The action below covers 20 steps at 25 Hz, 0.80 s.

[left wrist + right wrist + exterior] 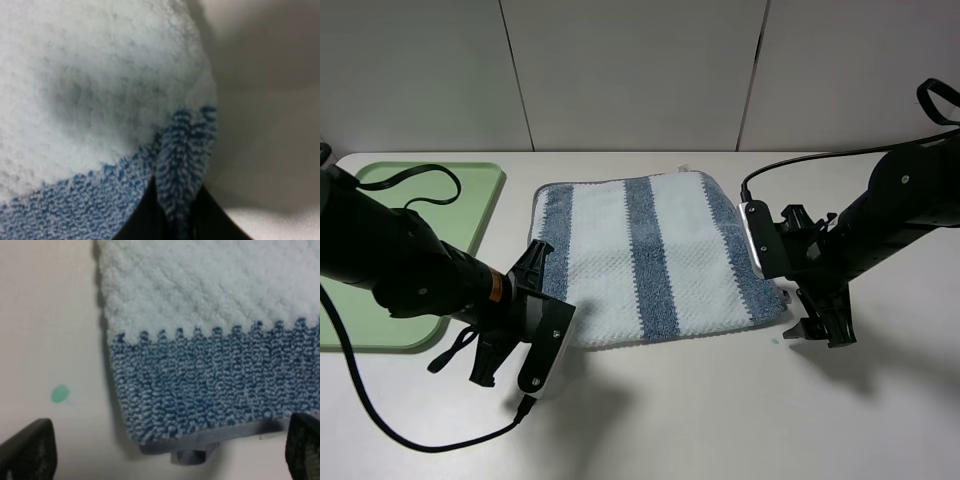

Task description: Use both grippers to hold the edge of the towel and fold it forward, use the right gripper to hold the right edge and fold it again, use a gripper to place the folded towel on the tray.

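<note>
1. Hands: I count two, my left hand (175,212) and my right hand (170,457).
2. Towel (655,262): one.
3. Blue stripes (645,215) on that towel: three, one along each side and one down the middle.
4. White bands (600,260) between the stripes: two.
5. Grey loop (189,456) at the hem: one.
6. Tray (485,190), pale green: one.
7. Green dot (60,394) on the desk (720,420): one.
8. Desk: one.
9. Wall panels (630,70) behind my desk: three, parted by two dark seams.
</note>
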Each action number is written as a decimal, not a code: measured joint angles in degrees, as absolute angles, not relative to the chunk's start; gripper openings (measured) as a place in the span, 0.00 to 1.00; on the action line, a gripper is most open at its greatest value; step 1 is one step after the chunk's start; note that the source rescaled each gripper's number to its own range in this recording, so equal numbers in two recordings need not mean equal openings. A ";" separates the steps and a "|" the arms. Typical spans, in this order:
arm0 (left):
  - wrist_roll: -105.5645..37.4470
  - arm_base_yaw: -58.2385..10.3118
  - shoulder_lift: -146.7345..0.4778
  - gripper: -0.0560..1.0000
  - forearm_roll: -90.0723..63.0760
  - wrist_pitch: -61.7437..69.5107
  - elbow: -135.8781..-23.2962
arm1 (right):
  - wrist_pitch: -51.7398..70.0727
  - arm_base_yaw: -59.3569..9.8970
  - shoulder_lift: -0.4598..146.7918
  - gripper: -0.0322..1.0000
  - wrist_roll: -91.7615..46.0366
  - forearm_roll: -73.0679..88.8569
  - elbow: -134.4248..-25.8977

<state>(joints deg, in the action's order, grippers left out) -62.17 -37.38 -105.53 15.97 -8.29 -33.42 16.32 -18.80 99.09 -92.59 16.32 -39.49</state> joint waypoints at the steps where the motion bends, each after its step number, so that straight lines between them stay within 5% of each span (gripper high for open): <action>1: -62.17 -37.38 -105.53 0.06 15.97 -8.29 -33.42 | 16.16 -18.80 99.09 1.00 -92.65 16.32 -39.49; 20: -62.17 -37.38 -105.53 0.06 15.97 -8.34 -33.42 | 14.78 -18.80 100.87 1.00 -97.29 22.61 -39.55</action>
<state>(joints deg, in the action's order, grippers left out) -62.17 -37.38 -105.53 15.97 -8.34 -33.42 14.78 -18.80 100.87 -97.29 22.61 -39.55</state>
